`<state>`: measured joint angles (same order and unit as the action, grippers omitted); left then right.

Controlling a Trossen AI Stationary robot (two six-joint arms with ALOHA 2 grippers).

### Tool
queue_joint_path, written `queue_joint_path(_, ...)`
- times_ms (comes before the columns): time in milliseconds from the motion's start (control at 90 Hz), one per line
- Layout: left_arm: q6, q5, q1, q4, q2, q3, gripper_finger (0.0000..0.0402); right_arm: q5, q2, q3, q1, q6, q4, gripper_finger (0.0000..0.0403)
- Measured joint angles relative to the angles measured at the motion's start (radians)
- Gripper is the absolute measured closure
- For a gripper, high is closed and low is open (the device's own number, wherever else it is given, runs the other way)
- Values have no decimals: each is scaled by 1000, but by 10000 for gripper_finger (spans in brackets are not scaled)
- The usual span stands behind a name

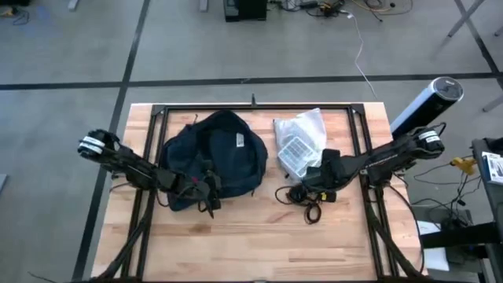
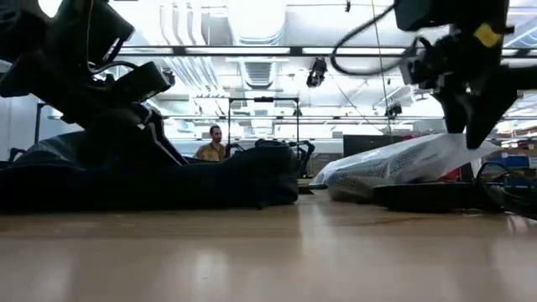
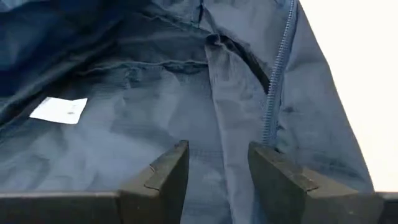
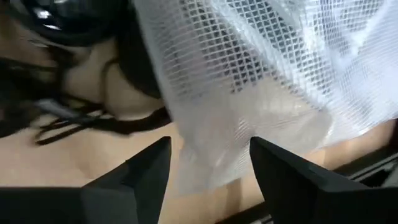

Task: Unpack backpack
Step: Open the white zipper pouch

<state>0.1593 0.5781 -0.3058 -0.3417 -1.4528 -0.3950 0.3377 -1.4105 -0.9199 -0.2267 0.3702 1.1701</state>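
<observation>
A large dark navy soft fabric backpack [image 1: 214, 157] is lying slumped and rounded on the left half of the pale wooden slatted table [image 1: 259, 244], a short white label showing on its upper side. The left gripper [image 3: 219, 168] is sitting at the bag's near edge, its two dark fingers [image 3: 166, 177] spread apart over the blue lining, with nothing between them; a zipper line is running along the fabric just beside one finger, and a small white tag [image 3: 60, 110] is lying flat on the lining farther in.

To the right of the bag, a crumpled clear plastic pouch with white mesh [image 1: 300, 141] is resting on the table. Just in front of it, black headphones with looping cables [image 1: 308, 196] are lying on the wood. The right gripper [image 4: 210, 168] is hovering over the pouch's edge beside the headphones, its fingers parted and holding nothing, the mesh film showing between them.

In the room beyond the table, a person [image 2: 214, 144] is sitting among desks and equipment.
</observation>
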Motion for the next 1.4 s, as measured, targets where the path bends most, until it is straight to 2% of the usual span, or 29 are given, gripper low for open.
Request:
queue_joint_path(178, -3, 0, 0, -4, 0, 0, 247, 130, -1, 93, 20, -11, -142, 198)
queue_joint_path(256, -4, -1, 0, -7, 0, 0, 247, 145, -1, 114, 36, -3, -215, 215)
queue_joint_path(333, -10, -1, 0, -24, 0, 0, 247, 152, -2, 123, 43, -15, -278, 265)
queue_joint_path(433, -39, -1, 0, -65, 0, 0, 247, 204, -1, 123, 43, -69, -322, 366)
queue_joint_path(478, -47, -1, 0, -86, 0, 0, 247, 242, 5, 118, 43, -81, -315, 386)
queue_joint_path(667, -61, -24, 0, -133, -1, 0, 247, 451, 97, 37, 36, -86, -239, 400)
queue_joint_path(767, -105, -53, 0, -196, -1, 0, 246, 500, 178, -27, 22, -114, -244, 401)
queue_joint_path(967, -277, -88, 0, -351, -1, -1, 237, 501, 331, -135, 1, -173, -268, 403)
queue_joint_path(1200, -399, -86, 15, -389, -1, -41, 222, 488, 452, -156, -23, -393, -575, 403)
queue_joint_path(1311, -451, -83, 16, -390, -7, -71, 213, 415, 469, -157, -23, -508, -700, 403)
queue_joint_path(1400, -502, -83, 22, -384, -7, -100, 206, 350, 466, -163, -22, -565, -733, 403)
